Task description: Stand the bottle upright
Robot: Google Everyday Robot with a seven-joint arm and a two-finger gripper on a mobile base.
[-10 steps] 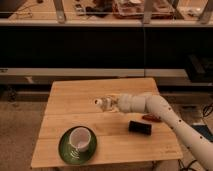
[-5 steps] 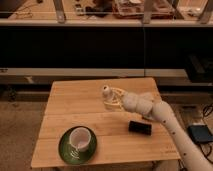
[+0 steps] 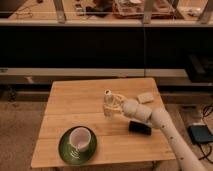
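Note:
The bottle (image 3: 107, 103) is a small pale bottle with a whitish cap on top. It stands nearly upright over the middle of the wooden table (image 3: 70, 100). My gripper (image 3: 114, 105) comes in from the right and is shut on the bottle's body. The white arm (image 3: 160, 125) stretches back to the lower right. Whether the bottle's base touches the tabletop I cannot tell.
A white cup (image 3: 80, 138) on a green saucer (image 3: 65, 150) sits at the front left of the table. A flat black block (image 3: 140, 127) lies just under my forearm. A small pale flat piece (image 3: 145, 97) rests at the right rear. Dark shelving runs behind the table.
The bottle has swung from lying sideways in my grip to nearly upright, cap on top. My wrist turned and shifted slightly toward the table's middle.

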